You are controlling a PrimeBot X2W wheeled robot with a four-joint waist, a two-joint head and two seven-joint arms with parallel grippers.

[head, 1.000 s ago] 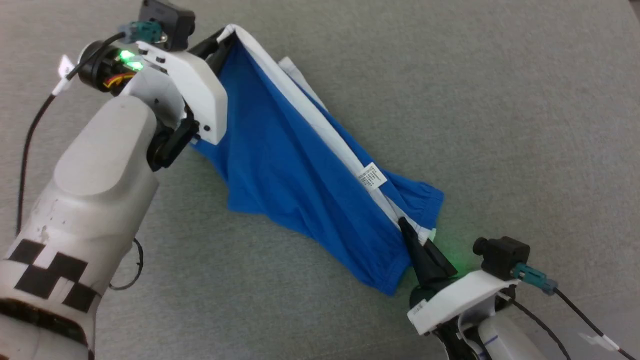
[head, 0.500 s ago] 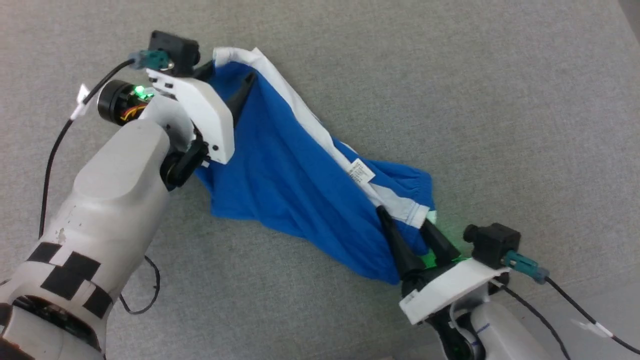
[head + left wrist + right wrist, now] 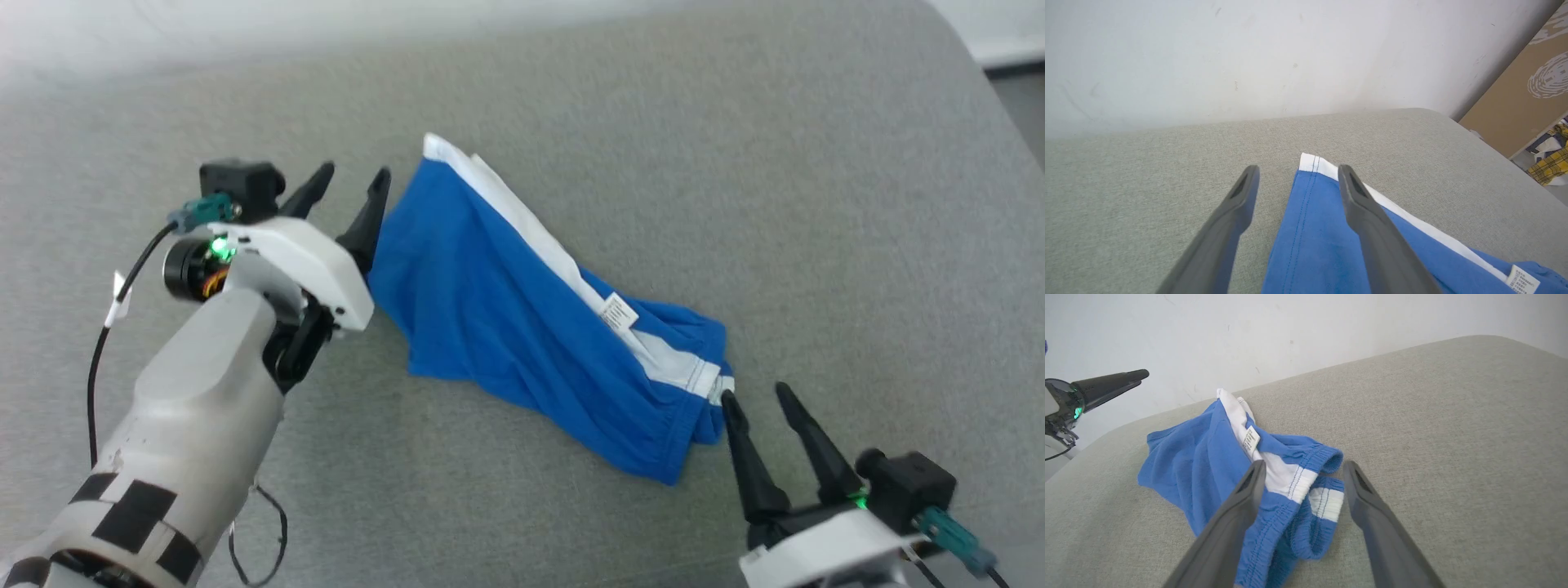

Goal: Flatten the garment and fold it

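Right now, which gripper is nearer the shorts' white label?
Right. The right gripper sits beside the waistband end of the garment, close to the label; the left gripper is at the far hem end.

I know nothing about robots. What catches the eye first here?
The bright blue shorts with a white stripe, lying rumpled on the grey surface. The left gripper stands open at their far hem corner and the right gripper open at the gathered waistband, neither holding the cloth.

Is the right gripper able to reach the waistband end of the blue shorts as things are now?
Likely yes. The right gripper is open and points at the waistband of the shorts, which lies uncovered on the grey surface just ahead.
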